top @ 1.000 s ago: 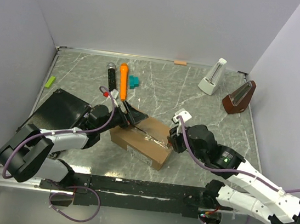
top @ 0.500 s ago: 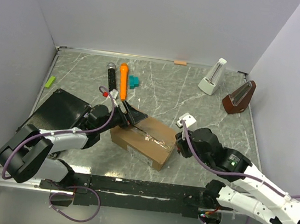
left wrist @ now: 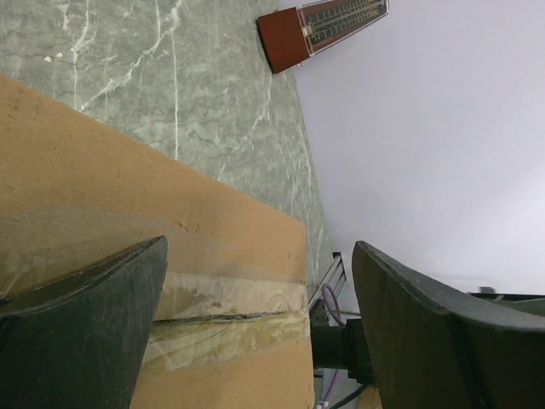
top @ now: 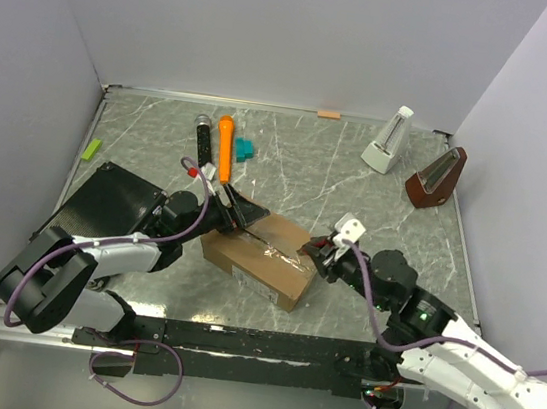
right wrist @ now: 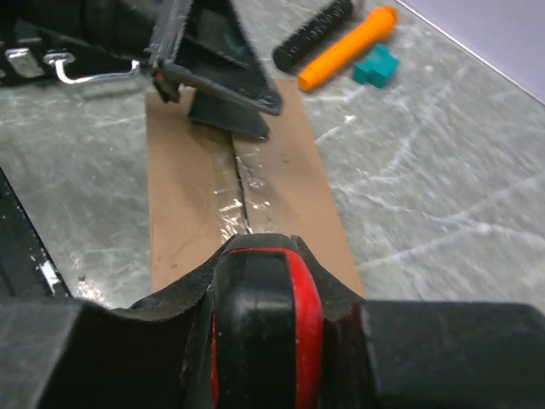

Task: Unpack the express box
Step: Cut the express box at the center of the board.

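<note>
The express box (top: 258, 260), a brown carton with clear tape along its top seam, lies in the middle of the table. Its flaps are closed, and a dark slit runs along the taped seam (right wrist: 243, 183). My left gripper (top: 242, 215) is open and rests on the box's left end, one finger on the seam (left wrist: 221, 319) and the other raised above it. My right gripper (top: 320, 256) is at the box's right end, shut on a black-and-red tool (right wrist: 266, 315). The tool's tip is hidden behind its body, at the seam's near end. The box fills the lower left of the left wrist view (left wrist: 128, 196).
A flat black ribbed case (top: 107, 201) lies left of the box. An orange marker (top: 224, 148), a black cylinder (top: 202, 139) and a teal block (top: 245, 148) lie behind it. A white metronome (top: 388, 139) and a brown one (top: 436, 178) stand at the back right.
My right arm has risen a little and turned, still holding the tool at the box's right end. The left arm and the box have not moved.
</note>
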